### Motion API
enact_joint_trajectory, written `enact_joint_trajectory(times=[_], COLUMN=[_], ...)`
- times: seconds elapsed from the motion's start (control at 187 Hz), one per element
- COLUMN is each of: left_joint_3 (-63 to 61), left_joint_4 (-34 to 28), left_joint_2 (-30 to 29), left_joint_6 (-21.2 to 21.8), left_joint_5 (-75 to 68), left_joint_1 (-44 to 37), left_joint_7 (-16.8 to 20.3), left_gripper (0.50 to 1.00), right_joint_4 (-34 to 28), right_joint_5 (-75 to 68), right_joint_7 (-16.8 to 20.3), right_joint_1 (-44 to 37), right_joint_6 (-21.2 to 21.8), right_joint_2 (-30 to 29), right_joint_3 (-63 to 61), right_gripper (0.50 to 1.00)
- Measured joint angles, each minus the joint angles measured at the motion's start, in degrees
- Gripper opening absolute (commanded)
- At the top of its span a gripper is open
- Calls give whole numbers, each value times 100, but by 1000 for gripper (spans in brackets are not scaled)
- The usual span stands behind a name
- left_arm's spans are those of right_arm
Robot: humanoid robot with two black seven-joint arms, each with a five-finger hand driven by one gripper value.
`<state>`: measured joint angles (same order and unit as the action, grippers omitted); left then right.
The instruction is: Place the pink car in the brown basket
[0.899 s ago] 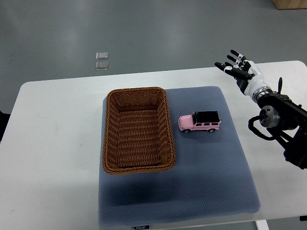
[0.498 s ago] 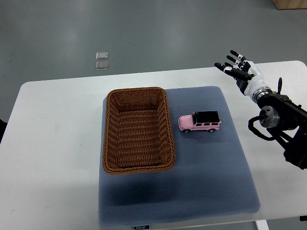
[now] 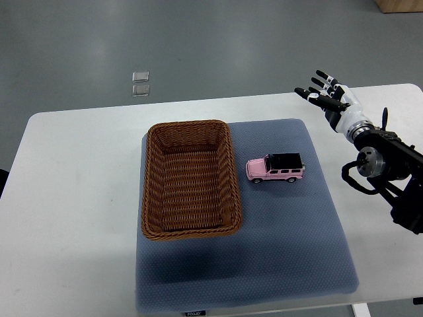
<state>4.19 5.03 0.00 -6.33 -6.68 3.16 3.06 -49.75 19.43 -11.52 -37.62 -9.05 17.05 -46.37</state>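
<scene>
A pink toy car [image 3: 275, 168] with a black roof stands on the blue-grey mat [image 3: 291, 231], just right of the brown wicker basket [image 3: 189, 178]. The basket holds nothing. My right hand [image 3: 324, 92] hovers over the far right part of the table, well beyond and to the right of the car. Its fingers are spread and hold nothing. The right arm enters from the picture's right edge. No left arm shows.
The mat lies on a white table [image 3: 73, 198] whose far edge runs just behind the basket. Two small square plates [image 3: 140, 83] lie on the grey floor beyond. A wooden corner [image 3: 400, 5] shows at the top right.
</scene>
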Motion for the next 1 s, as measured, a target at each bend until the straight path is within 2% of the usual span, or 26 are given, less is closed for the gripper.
enact_joint_trajectory(times=[1.001], left_joint_3=[12], left_joint_4=[-29], left_joint_2=[0], left_joint_6=[0], left_joint_5=[0], left_joint_1=[0], left_joint_7=[0], left_gripper=[1000], right_joint_4=[-59], right_joint_5=[238], right_joint_7=[-8], right_joint_1=[9], right_joint_6=[22], right_joint_2=[86], right_joint_3=[57], right_gripper=[915])
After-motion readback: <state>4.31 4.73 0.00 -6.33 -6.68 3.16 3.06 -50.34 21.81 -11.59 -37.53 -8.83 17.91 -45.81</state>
